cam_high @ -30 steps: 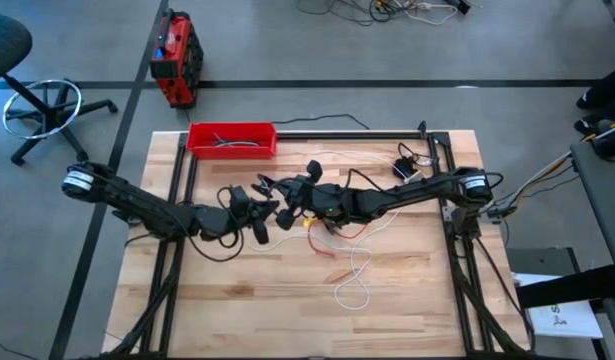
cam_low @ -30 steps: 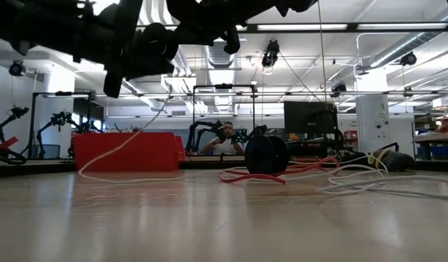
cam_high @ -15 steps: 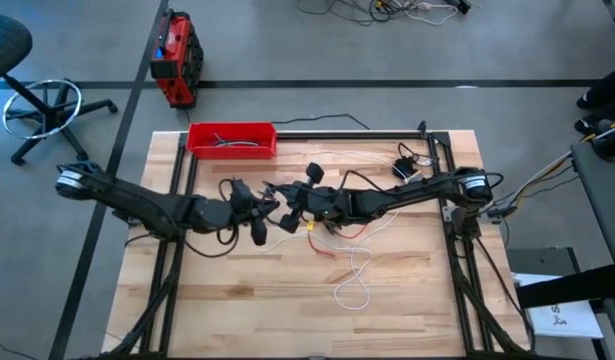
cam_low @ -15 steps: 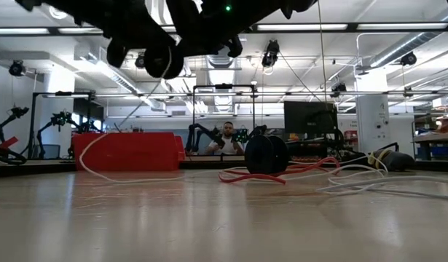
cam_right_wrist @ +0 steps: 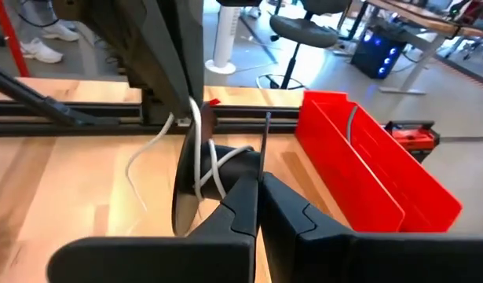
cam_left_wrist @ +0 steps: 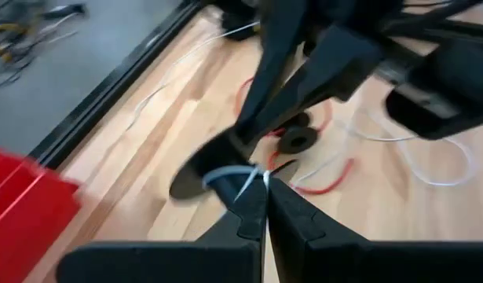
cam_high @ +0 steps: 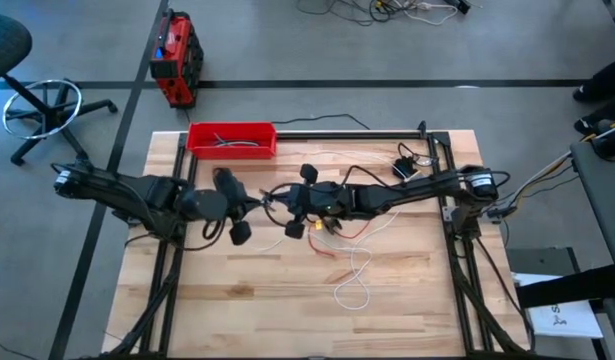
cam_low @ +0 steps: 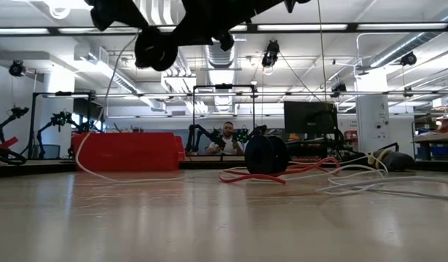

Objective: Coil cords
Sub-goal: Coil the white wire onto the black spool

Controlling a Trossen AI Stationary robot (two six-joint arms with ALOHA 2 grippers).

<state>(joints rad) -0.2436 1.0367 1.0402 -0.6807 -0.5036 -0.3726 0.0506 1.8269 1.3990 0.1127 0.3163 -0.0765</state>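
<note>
Left of centre in the high view: left tool (cam_high: 249,205) above the desk (cam_high: 237,290), fingers (cam_left_wrist: 241,212) clenched on the white cord (cam_high: 359,270), below the red tray (cam_high: 232,138) in the upper left. Centre: right tool (cam_high: 277,195) meeting it tip to tip, fingers (cam_right_wrist: 245,200) clenched on the black disc (cam_right_wrist: 186,185) wound with white cord. Right of centre: red cord (cam_high: 342,232) lying on the desk, white cord trailing in a loop toward lower centre.
</note>
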